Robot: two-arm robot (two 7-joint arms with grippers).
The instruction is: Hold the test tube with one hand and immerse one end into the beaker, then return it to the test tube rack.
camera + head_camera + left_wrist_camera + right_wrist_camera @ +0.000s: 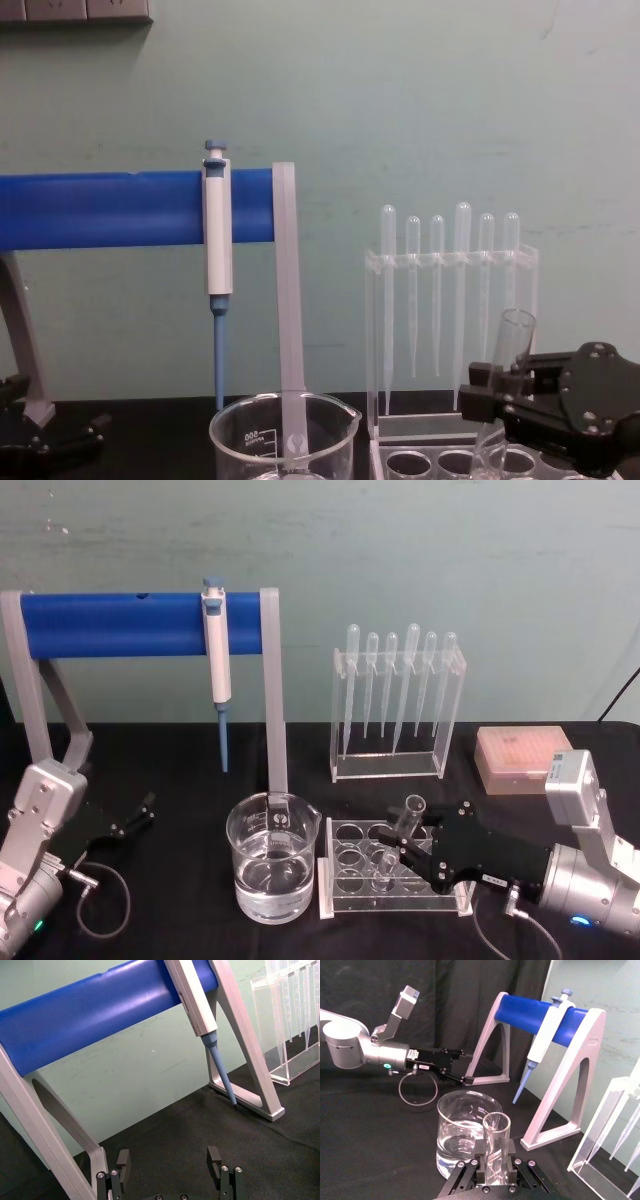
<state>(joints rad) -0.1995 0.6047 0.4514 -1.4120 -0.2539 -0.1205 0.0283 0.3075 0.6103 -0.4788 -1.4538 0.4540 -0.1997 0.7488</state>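
Note:
My right gripper (402,848) is shut on the test tube (410,812), a clear glass cylinder that leans with its open rim up. Its lower end sits at a hole of the clear rack (345,878). In the right wrist view the test tube (496,1132) stands between the gripper (495,1160) fingers, with the beaker (462,1127) just beyond. The beaker (272,858), wide and partly filled with clear liquid, stands left of the rack. From the chest view the test tube (512,345) rises out of the right gripper (488,393), right of the beaker (285,432). The left gripper (135,815) rests open at the far left, its fingers (122,1160) spread.
A blue-barred stand (120,620) holding a micropipette (217,655) stands behind the beaker. A clear holder with several plastic pipettes (397,695) is behind the rack. A pink tip box (520,760) sits at the back right. A cable loops beside the left arm.

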